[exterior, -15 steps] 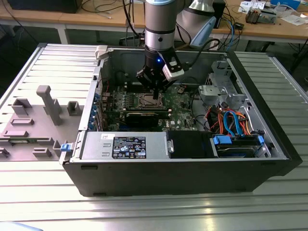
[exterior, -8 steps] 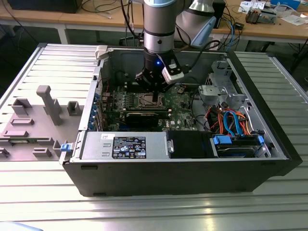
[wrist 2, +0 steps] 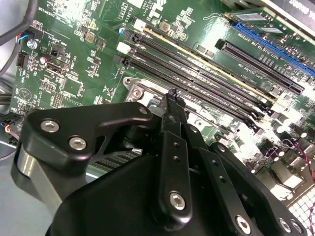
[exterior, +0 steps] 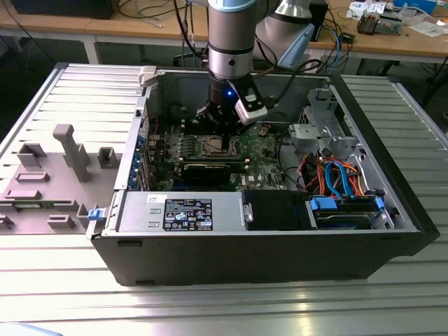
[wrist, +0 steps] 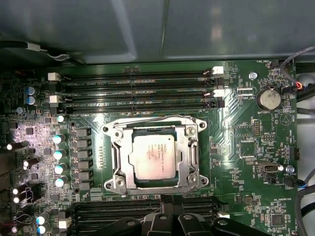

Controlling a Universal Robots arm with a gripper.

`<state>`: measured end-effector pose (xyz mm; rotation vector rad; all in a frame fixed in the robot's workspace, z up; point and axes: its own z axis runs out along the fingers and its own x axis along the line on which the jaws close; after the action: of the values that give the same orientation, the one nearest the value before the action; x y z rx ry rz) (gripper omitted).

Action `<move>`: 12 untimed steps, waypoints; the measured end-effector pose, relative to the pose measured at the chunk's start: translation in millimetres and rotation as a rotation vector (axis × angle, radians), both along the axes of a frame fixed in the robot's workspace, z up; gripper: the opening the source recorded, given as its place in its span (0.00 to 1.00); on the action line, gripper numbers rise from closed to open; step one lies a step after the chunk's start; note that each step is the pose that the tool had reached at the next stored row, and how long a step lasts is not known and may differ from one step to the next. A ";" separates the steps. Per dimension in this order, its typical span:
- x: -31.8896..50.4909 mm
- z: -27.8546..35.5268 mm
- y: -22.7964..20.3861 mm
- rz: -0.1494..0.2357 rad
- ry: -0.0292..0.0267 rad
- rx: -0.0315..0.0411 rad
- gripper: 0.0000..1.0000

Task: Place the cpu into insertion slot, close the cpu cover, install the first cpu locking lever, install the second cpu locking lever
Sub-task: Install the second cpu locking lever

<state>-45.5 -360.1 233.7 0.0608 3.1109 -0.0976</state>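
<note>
From my station I count 1 arm with 1 gripper [exterior: 225, 120] poised over the open computer case [exterior: 280, 252] in the exterior view, hanging just above the green circuit board [wrist: 246, 142]. On that board I count 1 cpu [wrist: 153, 156], 1 insertion slot [wrist: 188, 162] and 1 cpu cover [wrist: 121, 158] — all stacked at the same spot, near the board's middle. The cpu is a small flat square with a silver-grey top bearing faint print, and it sits level in the insertion slot, showing through the square window of the silvery frame lying flat around it. 4 long dark memory slots [wrist: 138, 91] run on one side of the socket, and more of them start on the other side, beside the black finger linkage. In the second wrist view the black fingers [wrist 2: 173, 123] meet at a narrow tip with nothing between them — pinched together, holding nothing.
</note>
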 end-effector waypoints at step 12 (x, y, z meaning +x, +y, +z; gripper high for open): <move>-0.4 -0.1 -0.1 0.000 0.0043 -0.0001 0.11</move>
<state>-45.9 -360.1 233.6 0.0608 3.1152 -0.0980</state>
